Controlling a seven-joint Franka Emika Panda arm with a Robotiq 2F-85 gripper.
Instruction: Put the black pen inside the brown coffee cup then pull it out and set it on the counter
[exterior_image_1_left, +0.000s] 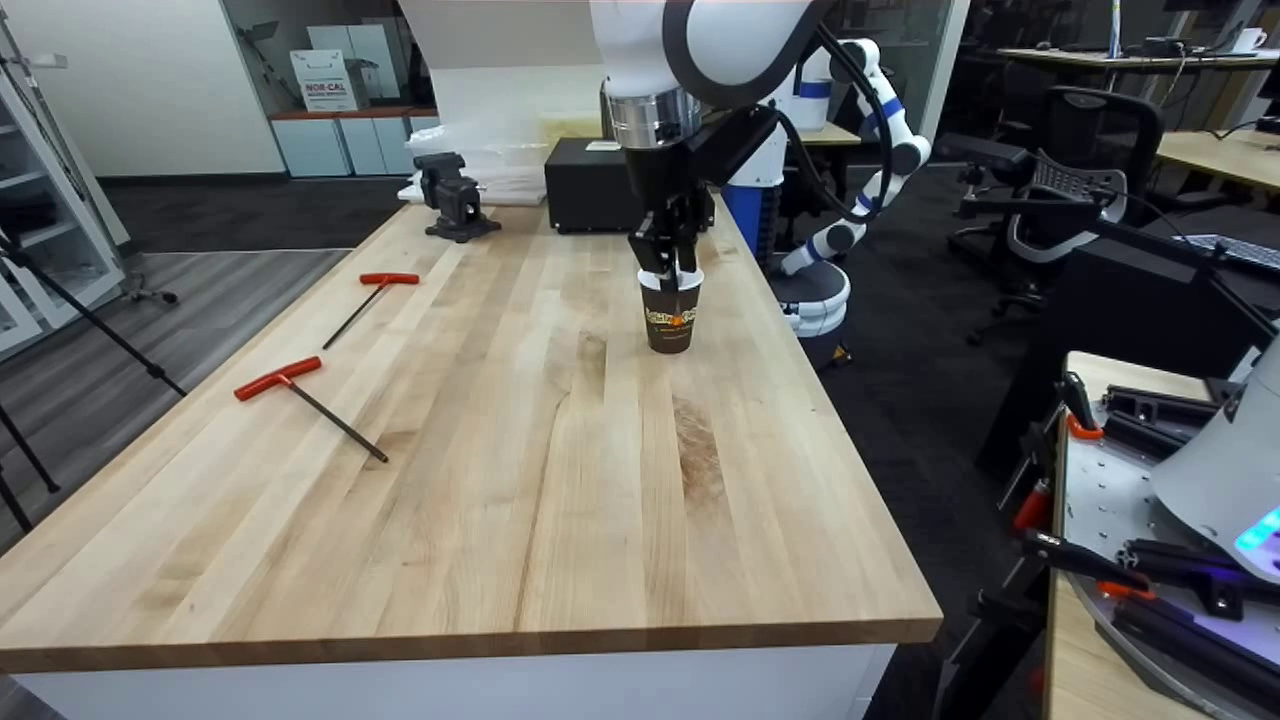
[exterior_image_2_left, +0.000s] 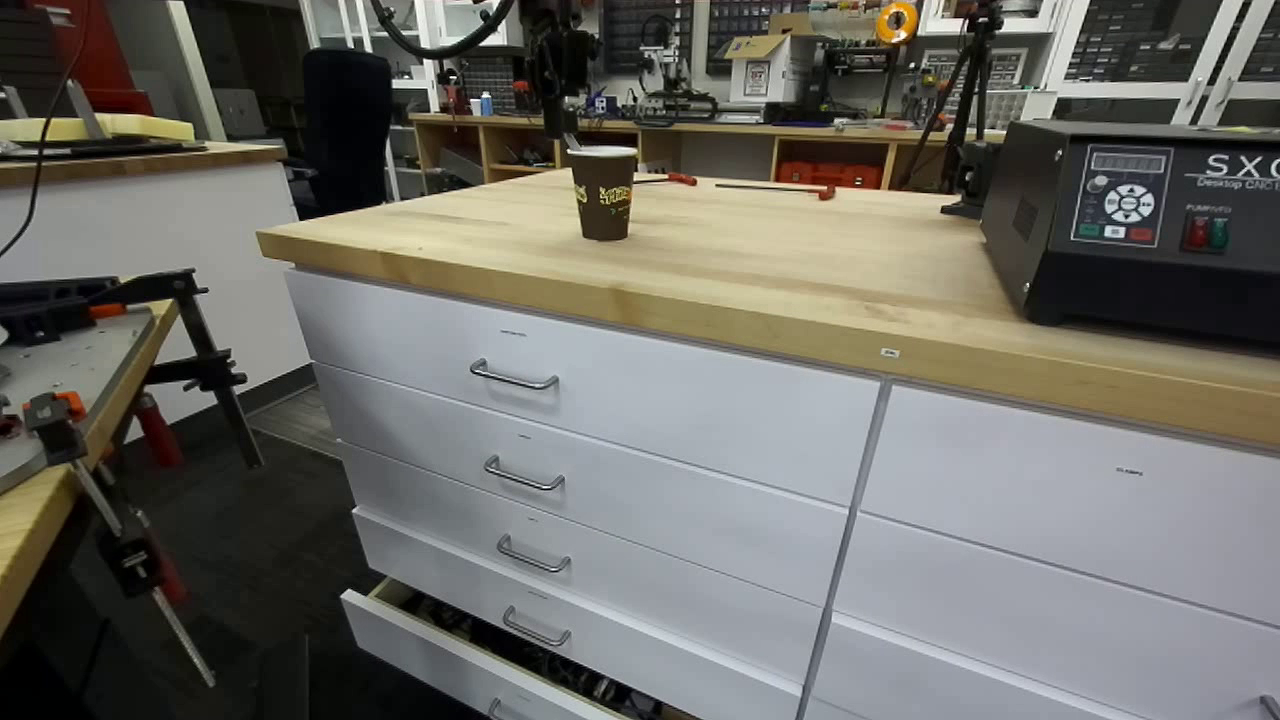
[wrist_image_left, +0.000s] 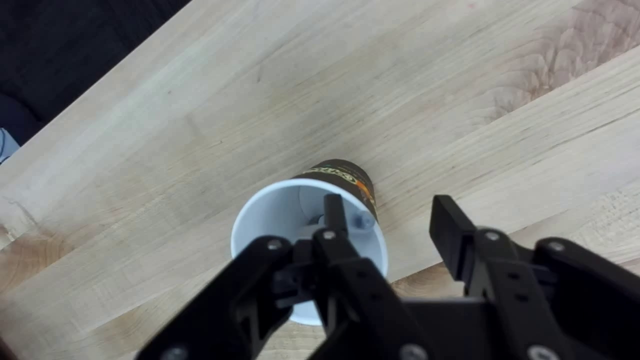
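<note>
The gripper (wrist_image_left: 388, 207) is hanging over the cup (exterior_image_1_left: 668, 325), fingers (wrist_image_left: 452, 235) apart; the pen (wrist_image_left: 365, 220) is leaning inside, top maybe between them.

The arm (exterior_image_1_left: 740, 45) is white, the tool (wrist_image_left: 388, 207) black.

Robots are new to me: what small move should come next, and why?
Probably ease the claw shut on the pen in the cup: the claw is open, and the wrist view shows the pen's end between the fingers.

"NOR-CAL" carton (exterior_image_1_left: 328, 82), "Desktop CNC" box (exterior_image_2_left: 1140, 275)
</note>
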